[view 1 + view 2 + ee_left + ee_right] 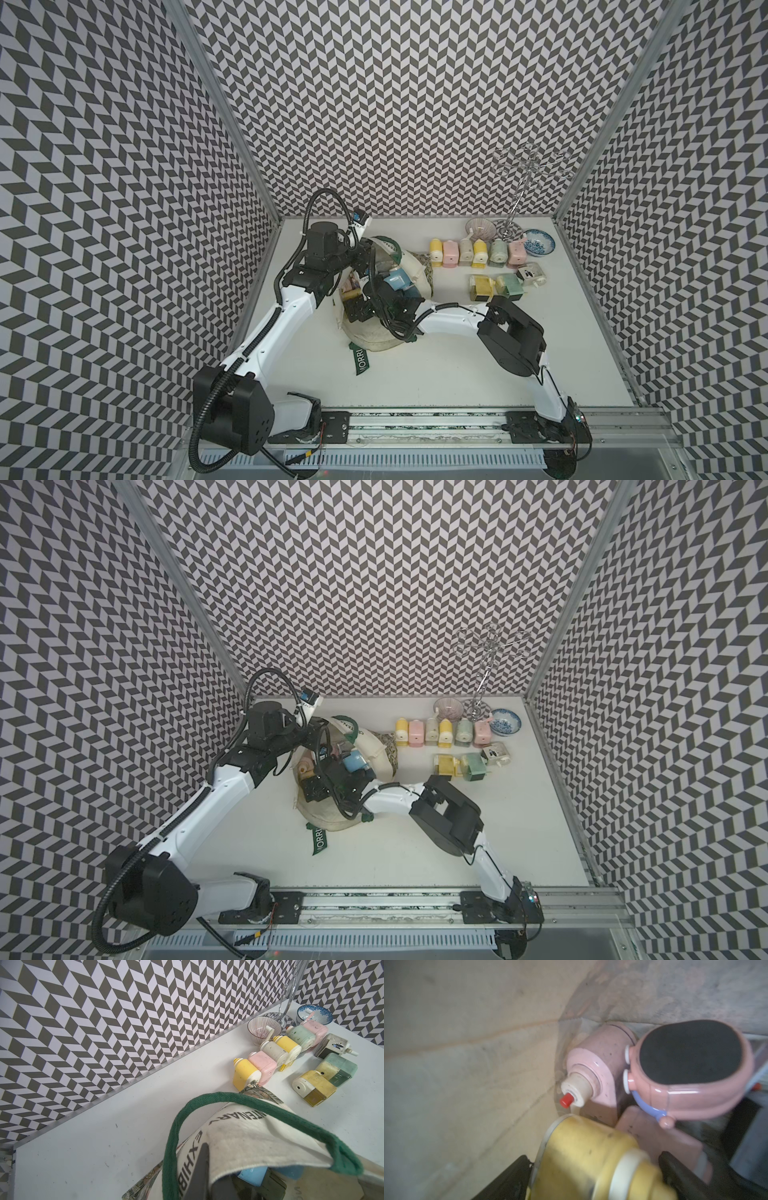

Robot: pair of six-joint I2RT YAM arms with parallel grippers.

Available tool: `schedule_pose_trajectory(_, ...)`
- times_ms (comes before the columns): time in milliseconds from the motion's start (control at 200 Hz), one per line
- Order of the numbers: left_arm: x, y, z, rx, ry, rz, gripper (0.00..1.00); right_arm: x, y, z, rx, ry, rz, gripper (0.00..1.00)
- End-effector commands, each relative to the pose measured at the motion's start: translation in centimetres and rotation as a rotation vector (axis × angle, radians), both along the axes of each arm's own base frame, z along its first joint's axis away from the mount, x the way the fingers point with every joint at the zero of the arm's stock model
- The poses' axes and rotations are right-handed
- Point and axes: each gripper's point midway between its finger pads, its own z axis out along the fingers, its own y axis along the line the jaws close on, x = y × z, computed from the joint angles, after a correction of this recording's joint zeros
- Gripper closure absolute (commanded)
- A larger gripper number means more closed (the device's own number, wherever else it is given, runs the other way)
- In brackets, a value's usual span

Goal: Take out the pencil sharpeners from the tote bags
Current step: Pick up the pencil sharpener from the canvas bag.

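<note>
The cream tote bag [417, 266] [376, 750] lies on its side on the white table, with its mouth held up. My left gripper [368, 249] [209, 1178] is shut on the bag's upper rim beside the green strap [172, 1136]. My right gripper [353, 309] [591, 1180] reaches inside the bag. Its jaws stand wide apart on either side of a yellow sharpener [587, 1157], and I see no squeeze on it. Three pink sharpeners [593, 1070] [691, 1064] lie deeper in. A blue sharpener [397, 278] [252, 1175] shows at the mouth.
Several sharpeners stand in a row [478, 253] right of the bag, and three more [507, 284] lie in front of them. Two patterned bowls [478, 228] [538, 243] and a metal stand [513, 216] sit at the back right. A loose strap [361, 359] trails forward.
</note>
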Motion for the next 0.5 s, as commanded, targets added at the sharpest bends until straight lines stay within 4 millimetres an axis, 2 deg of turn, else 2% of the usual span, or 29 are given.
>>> schedule_pose_trajectory(0, 0.2, 0.6, 4.7, -0.045, -0.141, 0.016, 1.00, 1.0, -5.0, -1.9, -0.240, -0.067, -0.116, 0.06)
schedule_pose_trajectory(75, 0.2, 0.6, 4.7, -0.046, -0.142, 0.017, 1.00, 1.4, -6.1, -1.1, -0.243, -0.087, -0.133, 0.06)
schedule_pose_trajectory(235, 0.3, 0.6, 4.6, -0.044, -0.140, 0.018, 1.00, 1.5, -6.9, 0.9, -0.206, -0.098, -0.130, 0.06)
schedule_pose_trajectory(325, 0.3, 0.6, 4.5, -0.044, -0.138, 0.019, 1.00, 1.3, -7.4, 1.2, -0.214, -0.094, -0.126, 0.06)
schedule_pose_trajectory(496, 0.3, 0.6, 4.6, -0.045, -0.138, 0.017, 1.00, -1.6, -5.3, 3.1, -0.084, -0.046, 0.079, 0.06)
